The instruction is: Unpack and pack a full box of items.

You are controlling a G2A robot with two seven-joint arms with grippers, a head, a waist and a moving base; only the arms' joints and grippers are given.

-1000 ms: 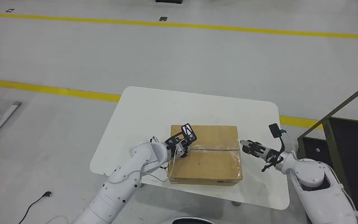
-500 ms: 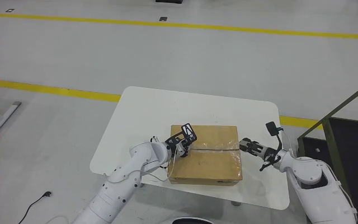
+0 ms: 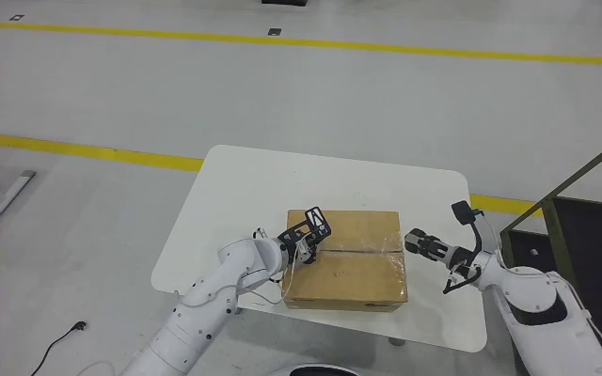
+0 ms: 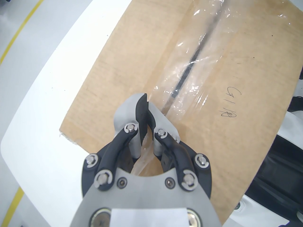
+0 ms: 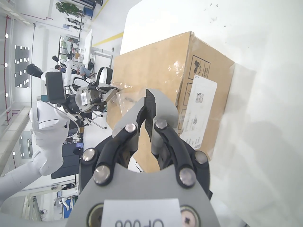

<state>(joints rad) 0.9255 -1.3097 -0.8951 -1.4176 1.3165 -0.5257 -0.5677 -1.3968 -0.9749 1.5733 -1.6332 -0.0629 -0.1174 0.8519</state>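
— First entry, leftmost?
— Left gripper (image 3: 305,247) (image 4: 144,102): fingers closed together, tips low over the left end of the cardboard box (image 3: 348,274) (image 4: 142,48), right at the near end of the clear tape (image 3: 362,251) (image 4: 196,48). Cannot tell whether any tape is caught between the pads.
— Ahead of those fingertips?
— Tape, wrinkled and glossy, laid along the dark seam between the two closed top flaps, running straight away from the tips toward the other gripper. Handwritten marks on the flap just beside the strip.
— Under the box?
— White table (image 3: 282,179), rounded corners; box flat on it, lid shut, between the two grippers.
— Last entry, rightmost?
— Right gripper (image 3: 412,242) (image 5: 149,95): fingers closed together, nothing seen between them, level with the box's top edge, just beside its right end. White label (image 5: 201,109) on that end face, below the fingertips. Across the lid from here, left gripper (image 5: 113,93) facing back along the tape.
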